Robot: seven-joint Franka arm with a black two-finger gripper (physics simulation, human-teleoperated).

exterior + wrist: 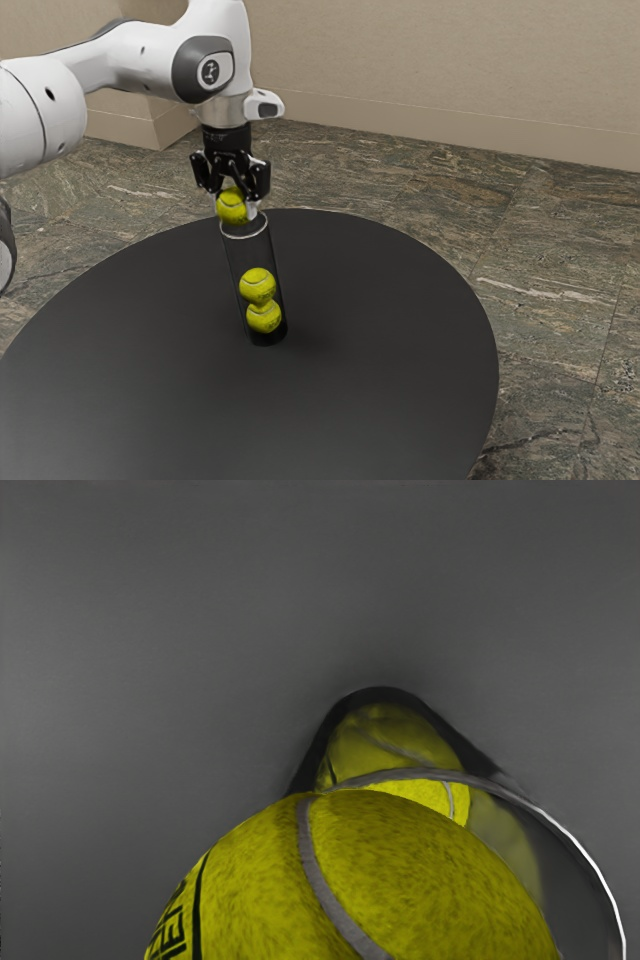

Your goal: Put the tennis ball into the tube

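The exterior view has our gripper [236,210] closed on the tennis ball [232,208], a finger on either side, with the ball at the mouth of the upright clear tube [240,260]. Inside, an upper ball [257,284] rests on a lower ball [264,318], with room above them.

Our main worry is alignment. The held ball looks offset toward the exterior view's left, and in the wrist view the rim [583,848] swings out well past one side of it. If we lower from here, the ball could catch on the rim, and pushing on could tip the tube or slide it across the black table [400,350]. If we let go off-centre, the ball could roll off the edge and drop outside.

The fingers are a risk too: with the ball between them, they could knock the rim as we lower or open. We judge that a small shift toward the tube's centre should come first, then a gentle release.
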